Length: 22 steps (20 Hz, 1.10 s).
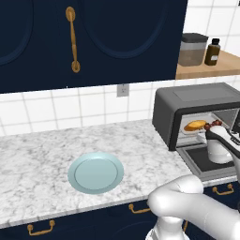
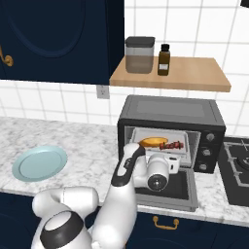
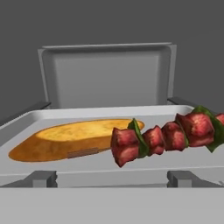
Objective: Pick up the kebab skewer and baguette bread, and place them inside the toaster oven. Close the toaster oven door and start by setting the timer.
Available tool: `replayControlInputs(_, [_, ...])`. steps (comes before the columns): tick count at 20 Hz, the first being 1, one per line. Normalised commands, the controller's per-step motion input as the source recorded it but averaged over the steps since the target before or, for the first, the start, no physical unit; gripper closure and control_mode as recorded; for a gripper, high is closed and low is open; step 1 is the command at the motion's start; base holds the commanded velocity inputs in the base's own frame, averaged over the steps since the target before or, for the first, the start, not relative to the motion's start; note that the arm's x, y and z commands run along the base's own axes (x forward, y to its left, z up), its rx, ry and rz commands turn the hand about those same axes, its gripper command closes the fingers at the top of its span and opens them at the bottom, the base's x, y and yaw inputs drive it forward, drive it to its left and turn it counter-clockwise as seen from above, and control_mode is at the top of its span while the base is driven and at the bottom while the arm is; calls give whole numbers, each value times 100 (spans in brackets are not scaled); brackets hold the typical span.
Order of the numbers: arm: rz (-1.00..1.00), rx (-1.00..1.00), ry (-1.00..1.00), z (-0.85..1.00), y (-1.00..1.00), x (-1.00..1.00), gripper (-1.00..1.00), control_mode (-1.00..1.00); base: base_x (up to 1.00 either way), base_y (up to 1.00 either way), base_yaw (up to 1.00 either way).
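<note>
kebab skewer point(image 3: 168, 136): red-brown chunks, green leaves, tray's right edge | baguette bread point(image 3: 72, 139): golden, alongside | gripper point(image 2: 168, 156): jaws apart, empty

Pale blue plate point(image 1: 95, 173) on marble worktop point(image 1: 37, 154), well left. Grey-lidded canister point(image 2: 139, 55) and dark bottle point(image 2: 164, 60) side by side on wooden shelf point(image 2: 194, 73). Stove point(image 2: 237, 168) at right.

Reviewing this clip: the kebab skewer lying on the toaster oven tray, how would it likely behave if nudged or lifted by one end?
The kebab skewer looks thin and stiff, so it would probably lift as one piece. Its blocky meat chunks rest flat on the tray, so rolling seems unlikely; it may slide instead. Lifted by one end, it would likely tilt, chunks weighing the far side.
</note>
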Motion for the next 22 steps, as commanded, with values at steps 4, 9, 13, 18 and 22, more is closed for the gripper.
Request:
replayControlInputs(4, [0, 0, -1, 0, 6, 20, -100, -100, 0, 0, 0])
replayControlInputs(9, [0, 0, -1, 0, 8, 19, -100, -100, 0, 0, 0])
replayControlInputs(13, [0, 0, -2, 0, 7, 19, -100, -100, 0, 0, 0])
replayControlInputs(18, [0, 0, -1, 0, 6, 19, -100, -100, 0, 0, 0])
replayControlInputs(22, [0, 0, 0, 0, 1, 23, -100, -100, 0, 0, 0])
